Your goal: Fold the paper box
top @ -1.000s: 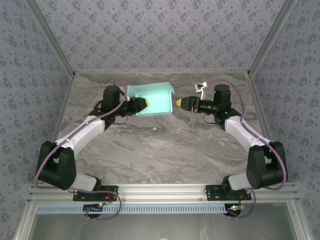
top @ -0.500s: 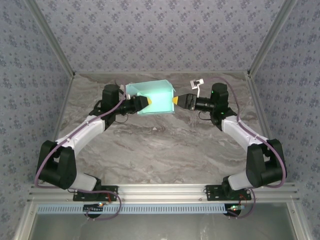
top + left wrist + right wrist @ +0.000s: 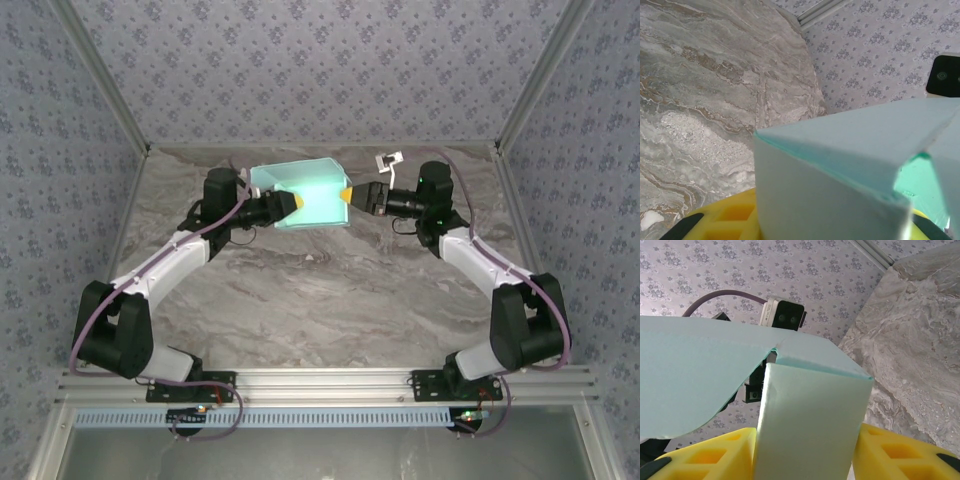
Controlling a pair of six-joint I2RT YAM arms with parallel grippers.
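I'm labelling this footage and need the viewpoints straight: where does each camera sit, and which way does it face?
Top external: above and behind the bases, looking down at the table; both arms show, left gripper and right gripper at the paper box.
Left wrist: on the left arm, facing the wall across the box; its yellow fingers show.
Right wrist: on the right arm, facing the left arm; its yellow fingers flank a box flap.
Shared: all three see the box.

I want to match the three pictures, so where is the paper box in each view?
Top external: paper box, upper centre.
Left wrist: paper box, lower right, close up.
Right wrist: paper box, left and lower centre, close up.
Shared landmark: the grey marble table, seen in every view.
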